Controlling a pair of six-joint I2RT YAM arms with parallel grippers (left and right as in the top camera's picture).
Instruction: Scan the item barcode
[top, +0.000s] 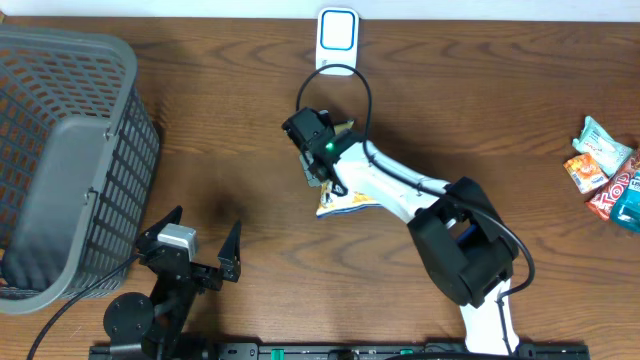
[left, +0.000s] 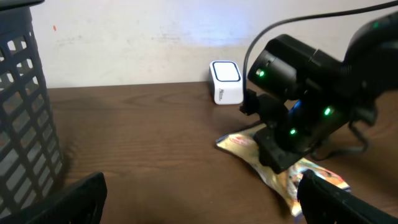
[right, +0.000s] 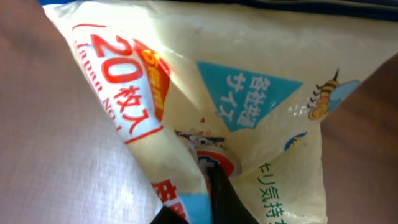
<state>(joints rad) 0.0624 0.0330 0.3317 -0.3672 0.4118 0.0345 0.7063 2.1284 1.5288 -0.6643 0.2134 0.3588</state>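
Note:
The item is a pale yellow bag (top: 342, 203) with red and blue print, lying on the table's middle under my right arm. My right gripper (top: 318, 152) is shut on the bag's upper part. In the right wrist view the bag (right: 249, 74) fills the frame and a dark finger (right: 221, 194) pinches a fold of its film; the right gripper (right: 198, 200) shows no gap. The white barcode scanner (top: 337, 40) stands at the table's far edge, just beyond the bag. My left gripper (top: 200, 235) stands open near the front left, holding nothing, with the bag (left: 245, 144) and the scanner (left: 226, 81) ahead of it.
A large grey mesh basket (top: 60, 150) stands at the left edge, its wall (left: 25, 106) close to the left gripper (left: 199, 200). Several small snack packets (top: 605, 170) lie at the right edge. The right arm's black cable loops up near the scanner.

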